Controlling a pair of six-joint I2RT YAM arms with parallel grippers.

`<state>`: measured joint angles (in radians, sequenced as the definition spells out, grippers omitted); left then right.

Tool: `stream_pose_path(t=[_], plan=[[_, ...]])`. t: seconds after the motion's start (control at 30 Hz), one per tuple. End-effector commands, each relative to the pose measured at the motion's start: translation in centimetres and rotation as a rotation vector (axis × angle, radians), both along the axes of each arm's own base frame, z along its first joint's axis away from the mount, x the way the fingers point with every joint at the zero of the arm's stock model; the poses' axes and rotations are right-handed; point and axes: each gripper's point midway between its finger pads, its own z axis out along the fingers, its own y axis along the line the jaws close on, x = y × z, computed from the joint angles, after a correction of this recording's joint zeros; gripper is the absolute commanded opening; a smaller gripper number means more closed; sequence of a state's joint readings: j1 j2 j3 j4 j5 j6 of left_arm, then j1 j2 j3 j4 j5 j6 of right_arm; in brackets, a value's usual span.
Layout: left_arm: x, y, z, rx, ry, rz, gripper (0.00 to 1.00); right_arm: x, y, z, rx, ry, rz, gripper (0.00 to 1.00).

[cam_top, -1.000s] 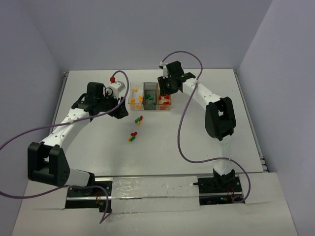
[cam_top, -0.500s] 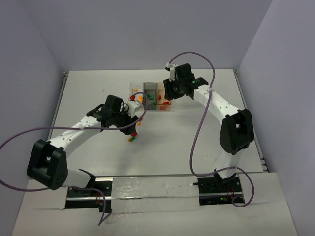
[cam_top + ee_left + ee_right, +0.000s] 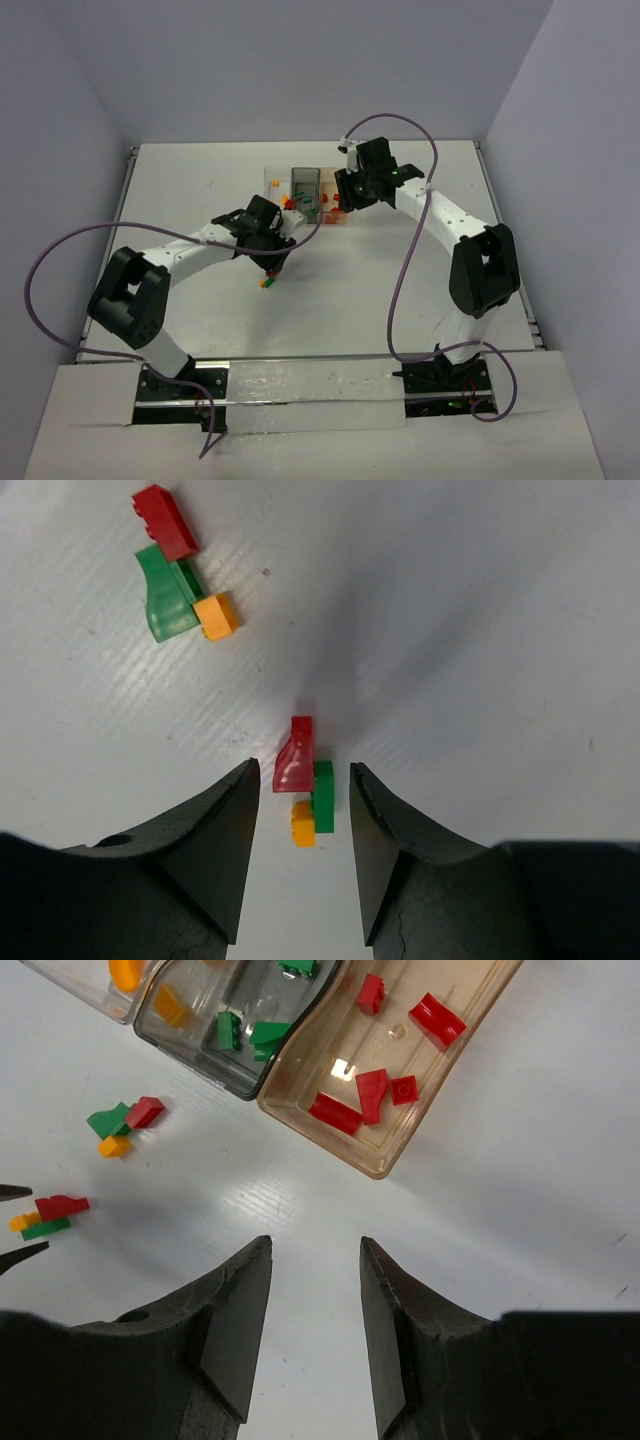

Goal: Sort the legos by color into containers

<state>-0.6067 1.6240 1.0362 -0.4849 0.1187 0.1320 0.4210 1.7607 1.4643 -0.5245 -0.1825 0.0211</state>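
In the left wrist view my left gripper (image 3: pixel 303 770) is open and low over the table. Its jaws straddle a small cluster of a red lego (image 3: pixel 295 760), a green lego (image 3: pixel 323 795) and an orange lego (image 3: pixel 303 825) without touching them. A second cluster, red (image 3: pixel 165 522), green (image 3: pixel 163 600) and orange (image 3: pixel 216 615), lies farther ahead. My right gripper (image 3: pixel 315 1245) is open and empty above bare table, just in front of the containers: an amber bin (image 3: pixel 320 1140) holding red legos, a smoky grey bin (image 3: pixel 185 1060) holding green ones, and a clear bin (image 3: pixel 80 990) holding orange ones.
From above, the row of bins (image 3: pixel 303 178) sits mid-table toward the back, with both arms reaching in from either side and purple cables looping over them. White table spreads out round the loose legos (image 3: pixel 267 283). Walls enclose the back and sides.
My left arm has swung right and toward the front, from beside the clear bin down over the loose legos, and its jaws have narrowed. My right arm shifted slightly, with its jaws unchanged.
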Motion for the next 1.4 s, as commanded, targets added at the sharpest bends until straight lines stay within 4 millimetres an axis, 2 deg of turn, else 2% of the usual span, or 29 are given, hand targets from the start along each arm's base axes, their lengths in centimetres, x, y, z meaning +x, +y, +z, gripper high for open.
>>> stream_pose_path(t=[0.0, 0.2, 0.43, 0.63, 0.9, 1.0, 1.13, 1.2, 1.3, 1.37], plan=[[2.1, -1.1, 1.2, -0.009, -0.056, 0.029, 0.50, 0.4, -0.3, 2.7, 0.022, -0.079, -0.004, 0.48], [2.1, -1.1, -0.4, 0.020, -0.025, 0.014, 0.48, 0.4, -0.3, 2.8, 0.023, -0.084, -0.005, 0.48], [1.1, -1.0, -2.1, 0.034, 0.037, -0.001, 0.46, 0.5, -0.5, 2.8, 0.027, -0.082, -0.007, 0.48], [0.8, -0.9, -3.0, 0.044, 0.059, 0.008, 0.35, 0.7, -0.6, 2.7, 0.027, -0.080, -0.011, 0.48], [0.8, -0.7, -3.1, 0.053, 0.059, 0.019, 0.24, 0.7, -0.5, 2.5, 0.026, -0.075, -0.010, 0.48], [1.0, -0.8, -2.4, 0.043, 0.048, 0.026, 0.22, 0.7, -0.5, 2.5, 0.029, -0.076, -0.011, 0.47], [1.8, -1.3, -0.4, 0.012, 0.017, 0.055, 0.07, 0.5, -0.2, 2.9, 0.051, -0.080, -0.004, 0.47], [2.7, -1.6, 1.5, -0.007, -0.011, 0.084, 0.00, 0.0, 0.2, 3.1, 0.081, -0.071, 0.006, 0.47], [3.8, -2.0, 4.3, -0.062, -0.043, 0.130, 0.00, -1.0, 1.3, 3.6, 0.155, -0.046, 0.038, 0.47], [4.1, -2.4, 6.3, -0.127, -0.049, 0.179, 0.00, -1.7, 2.3, 5.3, 0.248, -0.083, 0.053, 0.49]])
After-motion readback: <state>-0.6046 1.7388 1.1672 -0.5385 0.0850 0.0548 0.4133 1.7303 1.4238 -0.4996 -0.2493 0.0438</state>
